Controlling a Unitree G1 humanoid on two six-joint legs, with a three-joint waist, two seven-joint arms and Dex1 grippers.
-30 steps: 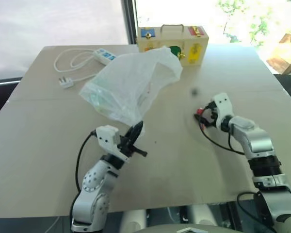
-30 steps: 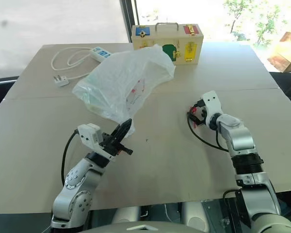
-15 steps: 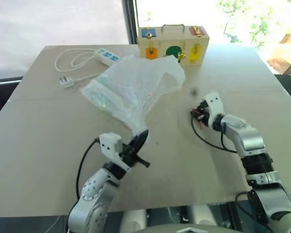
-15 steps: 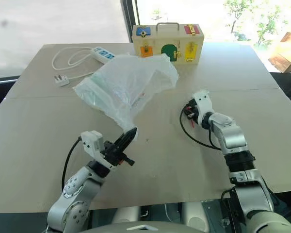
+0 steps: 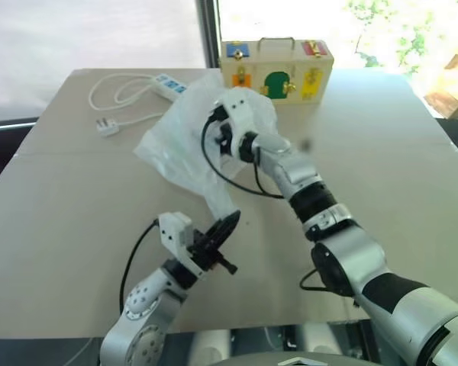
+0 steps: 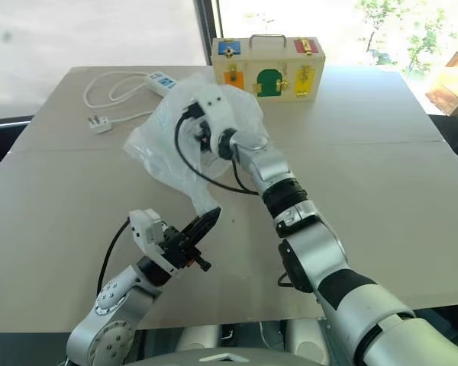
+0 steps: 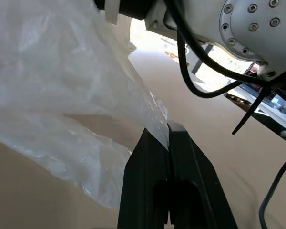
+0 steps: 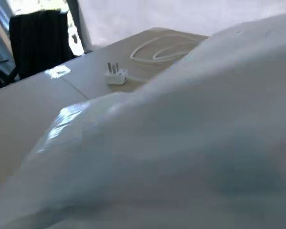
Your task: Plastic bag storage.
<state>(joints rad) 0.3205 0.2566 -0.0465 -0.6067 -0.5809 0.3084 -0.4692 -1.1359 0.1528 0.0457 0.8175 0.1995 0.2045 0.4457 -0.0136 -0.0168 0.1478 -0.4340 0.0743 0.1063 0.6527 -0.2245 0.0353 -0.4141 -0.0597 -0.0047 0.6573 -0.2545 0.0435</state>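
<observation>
a wide pale wooden table (image 5: 69, 206) with a seam across it stands before bright windows (image 5: 91, 30) split by a dark frame (image 5: 206, 34). a black chair (image 8: 35, 36) stands beside it.

No legible text, label, brand or number found on any surface. Coloured panels noted on the wooden box (image 5: 276, 68), without readable characters.

right gripper (image 6: 202, 131): swings from 3 o'clock of the tabletop across to its middle, now up against the large crinkly translucent white plastic bag (image 6: 164, 149) | left gripper (image 6: 208, 222): draws back toward 6 o'clock, pinched bag corner stretching out thinner | bag: bulk slumps lower
</observation>
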